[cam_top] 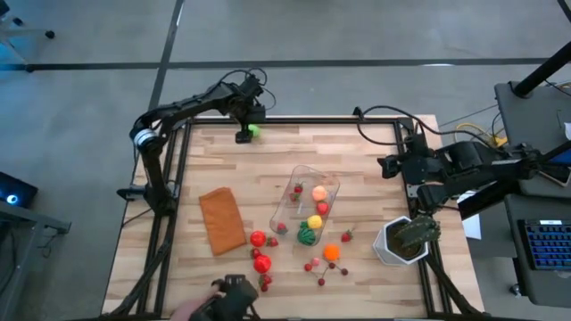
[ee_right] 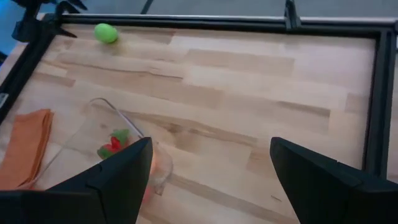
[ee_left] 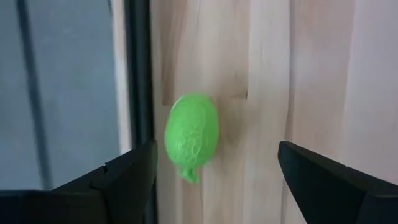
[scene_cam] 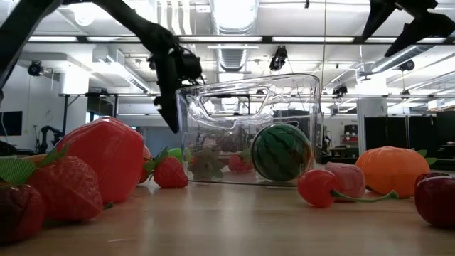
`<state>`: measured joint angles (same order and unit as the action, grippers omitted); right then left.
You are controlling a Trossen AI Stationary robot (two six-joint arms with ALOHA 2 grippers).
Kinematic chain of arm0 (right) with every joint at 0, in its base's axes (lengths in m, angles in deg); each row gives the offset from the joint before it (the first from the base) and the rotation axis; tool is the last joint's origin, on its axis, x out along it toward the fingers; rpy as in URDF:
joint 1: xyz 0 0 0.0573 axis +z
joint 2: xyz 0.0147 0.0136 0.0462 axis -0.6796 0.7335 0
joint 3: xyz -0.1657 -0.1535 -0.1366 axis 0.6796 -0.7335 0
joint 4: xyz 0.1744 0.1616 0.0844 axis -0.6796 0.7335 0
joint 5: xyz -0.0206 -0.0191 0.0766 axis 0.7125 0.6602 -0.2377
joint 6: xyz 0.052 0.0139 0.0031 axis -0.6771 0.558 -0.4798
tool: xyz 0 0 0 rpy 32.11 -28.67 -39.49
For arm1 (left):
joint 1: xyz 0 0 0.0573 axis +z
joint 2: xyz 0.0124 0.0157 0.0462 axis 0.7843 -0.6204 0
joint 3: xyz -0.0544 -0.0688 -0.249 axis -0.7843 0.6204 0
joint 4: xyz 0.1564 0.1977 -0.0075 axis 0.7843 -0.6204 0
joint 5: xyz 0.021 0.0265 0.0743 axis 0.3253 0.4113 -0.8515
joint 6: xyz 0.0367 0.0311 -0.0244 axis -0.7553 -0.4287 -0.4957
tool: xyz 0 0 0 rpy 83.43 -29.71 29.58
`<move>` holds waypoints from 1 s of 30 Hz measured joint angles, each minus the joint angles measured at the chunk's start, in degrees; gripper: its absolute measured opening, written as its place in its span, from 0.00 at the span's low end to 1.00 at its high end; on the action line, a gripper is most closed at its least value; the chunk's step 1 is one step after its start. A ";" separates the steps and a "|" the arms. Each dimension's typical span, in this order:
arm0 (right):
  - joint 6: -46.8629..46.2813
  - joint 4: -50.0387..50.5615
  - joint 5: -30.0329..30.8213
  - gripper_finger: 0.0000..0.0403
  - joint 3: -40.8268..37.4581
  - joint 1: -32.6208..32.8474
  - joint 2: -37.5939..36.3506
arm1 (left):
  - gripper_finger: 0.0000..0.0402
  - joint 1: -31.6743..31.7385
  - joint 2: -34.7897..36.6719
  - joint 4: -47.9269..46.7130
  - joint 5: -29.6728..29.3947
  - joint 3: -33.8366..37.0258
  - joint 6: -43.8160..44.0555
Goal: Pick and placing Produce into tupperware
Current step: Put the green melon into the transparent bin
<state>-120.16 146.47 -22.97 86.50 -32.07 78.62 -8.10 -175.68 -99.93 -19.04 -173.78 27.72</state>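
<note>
A small green lime-like fruit (ee_left: 191, 135) lies on the wood at the table's far edge (cam_top: 254, 130), beside the black rail. My left gripper (ee_left: 214, 180) hangs over it, open, with one finger on either side and neither touching (cam_top: 243, 134). The clear tupperware (cam_top: 306, 203) sits mid-table and holds a striped green ball (scene_cam: 281, 151), a yellow piece and some red ones. More produce lies near it: red fruits (cam_top: 260, 251), an orange one (cam_top: 331, 252) and cherries (scene_cam: 318, 187). My right gripper (ee_right: 208, 180) waits open at the right side (cam_top: 391, 166), above the table.
A folded orange cloth (cam_top: 222, 219) lies left of the tupperware. A white pot with a green plant (cam_top: 406, 239) stands near the table's right near corner. A person's hand (cam_top: 190, 309) shows at the near edge beside a dark device (cam_top: 235, 292). Black rails frame the table.
</note>
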 joint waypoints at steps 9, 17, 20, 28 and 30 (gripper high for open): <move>-3.05 -1.90 0.13 0.79 -2.71 0.00 0.52 | 0.79 1.70 -4.18 2.87 1.33 0.00 -2.55; -3.46 -2.21 0.11 0.79 -2.94 0.00 0.63 | 0.79 1.83 -7.06 3.10 1.81 0.00 -2.55; -3.22 -2.34 0.11 0.79 -2.54 0.00 0.65 | 0.79 1.83 -8.43 2.93 1.43 0.00 -2.55; -3.04 -2.75 -0.26 0.79 -2.50 0.00 0.66 | 0.79 2.13 -9.31 3.19 -0.98 0.00 -2.60; -2.74 -2.75 -0.27 0.79 -2.50 0.00 0.63 | 0.79 2.30 -9.31 3.19 -1.06 0.00 -2.59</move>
<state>-122.90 143.71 -23.24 84.00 -32.07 79.26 -5.80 -184.98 -96.74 -20.10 -173.78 25.13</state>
